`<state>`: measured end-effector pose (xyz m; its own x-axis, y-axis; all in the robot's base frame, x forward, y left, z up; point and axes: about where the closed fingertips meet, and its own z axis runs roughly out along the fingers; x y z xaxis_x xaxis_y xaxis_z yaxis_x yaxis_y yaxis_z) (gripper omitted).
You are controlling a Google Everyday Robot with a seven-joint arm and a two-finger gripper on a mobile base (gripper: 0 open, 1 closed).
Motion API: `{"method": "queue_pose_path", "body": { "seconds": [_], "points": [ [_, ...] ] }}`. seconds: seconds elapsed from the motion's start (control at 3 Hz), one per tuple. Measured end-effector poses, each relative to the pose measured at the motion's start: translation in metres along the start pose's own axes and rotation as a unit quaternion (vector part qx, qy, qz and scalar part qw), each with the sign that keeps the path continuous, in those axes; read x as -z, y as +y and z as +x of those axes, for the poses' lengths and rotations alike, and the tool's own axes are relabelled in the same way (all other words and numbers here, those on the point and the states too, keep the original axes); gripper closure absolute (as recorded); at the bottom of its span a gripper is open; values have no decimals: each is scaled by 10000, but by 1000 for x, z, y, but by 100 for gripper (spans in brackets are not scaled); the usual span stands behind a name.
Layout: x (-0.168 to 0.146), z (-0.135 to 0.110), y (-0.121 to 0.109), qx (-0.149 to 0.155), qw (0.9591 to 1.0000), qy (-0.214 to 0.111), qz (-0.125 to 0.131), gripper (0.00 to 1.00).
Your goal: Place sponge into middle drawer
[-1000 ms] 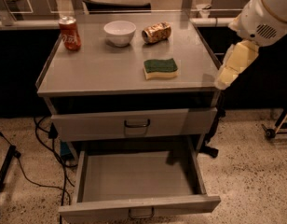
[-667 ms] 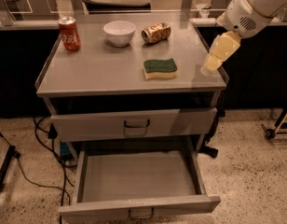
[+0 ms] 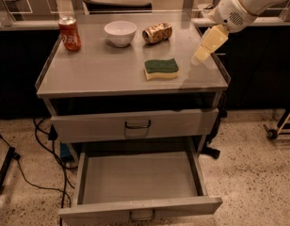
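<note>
The hand (image 3: 199,56) hangs over the surface's (image 3: 102,65) right edge, toward the front right corner. I cannot tell whether it is spread or pressed together, and nothing shows in it.

Below, the middle drawer (image 3: 140,178) stands pulled out, and the upper drawer (image 3: 135,125) is shut. The sponge (image 3: 161,68) lies green face up near the front edge, right of centre, just left of the hand and apart from it. A bowl (image 3: 120,33) and two cans (image 3: 69,33) sit along the back edge.

The likely risk is a slanted approach. It could shove the low, soft sponge toward the front edge instead of gripping it, and a corner grip could drop it short of the drawer.

The arm (image 3: 244,6) enters from the upper right and slopes down-left, with the hand's tip lowest.
</note>
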<state>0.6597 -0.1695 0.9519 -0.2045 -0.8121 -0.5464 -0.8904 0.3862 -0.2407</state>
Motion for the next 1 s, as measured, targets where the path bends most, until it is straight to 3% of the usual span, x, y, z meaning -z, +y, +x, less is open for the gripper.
{"method": "queue_pose_path", "body": {
  "seconds": [0.67, 1.0],
  "points": [
    [-35, 11, 2, 298, 9994, 141, -67, 0],
    [-66, 13, -2, 284, 9993, 58, -254, 0]
  ]
}}
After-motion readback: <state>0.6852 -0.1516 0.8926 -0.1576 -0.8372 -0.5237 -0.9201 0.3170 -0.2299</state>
